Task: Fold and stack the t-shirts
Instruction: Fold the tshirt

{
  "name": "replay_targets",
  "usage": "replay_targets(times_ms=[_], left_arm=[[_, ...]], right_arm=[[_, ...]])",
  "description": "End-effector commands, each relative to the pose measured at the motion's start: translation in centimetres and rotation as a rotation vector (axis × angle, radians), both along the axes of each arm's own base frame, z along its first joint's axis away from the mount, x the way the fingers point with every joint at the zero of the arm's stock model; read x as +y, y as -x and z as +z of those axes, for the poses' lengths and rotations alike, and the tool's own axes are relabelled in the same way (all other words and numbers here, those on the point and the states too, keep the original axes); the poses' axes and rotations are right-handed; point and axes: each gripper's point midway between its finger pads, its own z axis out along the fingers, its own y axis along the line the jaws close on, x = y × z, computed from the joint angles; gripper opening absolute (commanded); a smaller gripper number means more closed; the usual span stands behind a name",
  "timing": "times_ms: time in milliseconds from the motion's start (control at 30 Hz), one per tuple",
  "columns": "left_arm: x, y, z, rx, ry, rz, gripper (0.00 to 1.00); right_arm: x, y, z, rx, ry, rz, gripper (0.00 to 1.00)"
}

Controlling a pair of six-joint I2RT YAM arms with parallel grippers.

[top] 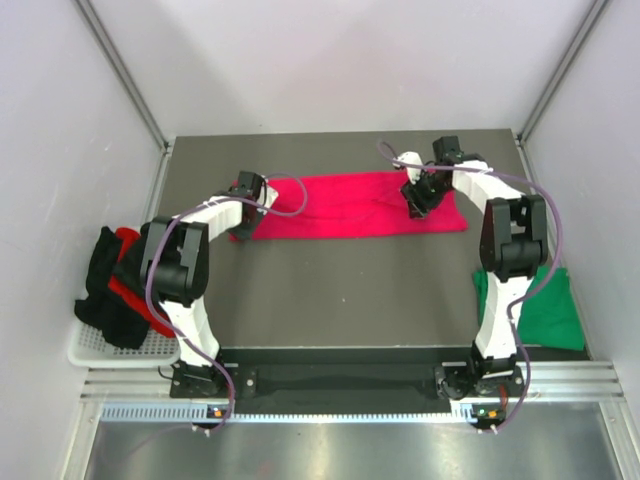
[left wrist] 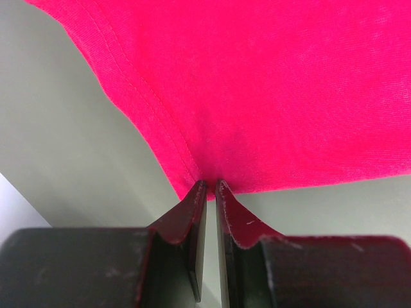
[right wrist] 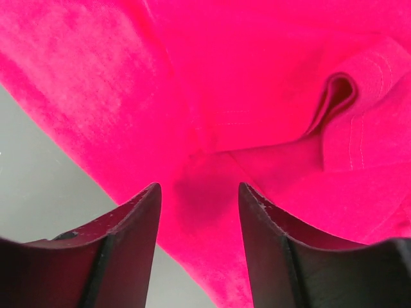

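The crimson-pink t-shirt [top: 345,207] lies as a long strip across the far part of the dark table. My left gripper [top: 248,192] is at its left end. In the left wrist view its jaws [left wrist: 210,184] are closed to a thin slit, pinching the hemmed corner of the crimson-pink t-shirt [left wrist: 270,90]. My right gripper [top: 418,200] is over the shirt's right part. In the right wrist view it [right wrist: 199,192] is open, with the crimson-pink t-shirt [right wrist: 212,96] and a rumpled fold [right wrist: 337,96] beneath and between the fingers.
A dark green t-shirt [top: 548,305] lies at the table's right edge beside the right arm. Black [top: 100,270] and red [top: 128,290] t-shirts are heaped in a white basket [top: 95,350] at the left. Grey walls enclose the table.
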Motion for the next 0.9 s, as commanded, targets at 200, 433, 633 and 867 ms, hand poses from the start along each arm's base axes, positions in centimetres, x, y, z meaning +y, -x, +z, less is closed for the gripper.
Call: replay_targets(times_ms=[200, 433, 633, 867], left_arm=[[0.2, 1.3, -1.2, 0.034, 0.018, 0.023, 0.17], [0.2, 1.3, -1.3, 0.035, 0.018, 0.023, 0.17], [0.2, 1.4, -1.4, 0.036, 0.015, 0.025, 0.16], [0.2, 1.4, -1.6, 0.042, 0.020, 0.027, 0.16]], right_arm=[[2.1, -2.3, 0.6, -0.057, -0.029, 0.031, 0.46], [2.5, -3.9, -0.1, -0.066, -0.011, 0.011, 0.43], [2.6, -4.9, -0.1, -0.074, 0.010, -0.005, 0.17], [3.5, -6.5, 3.2, -0.191, 0.025, 0.002, 0.02]])
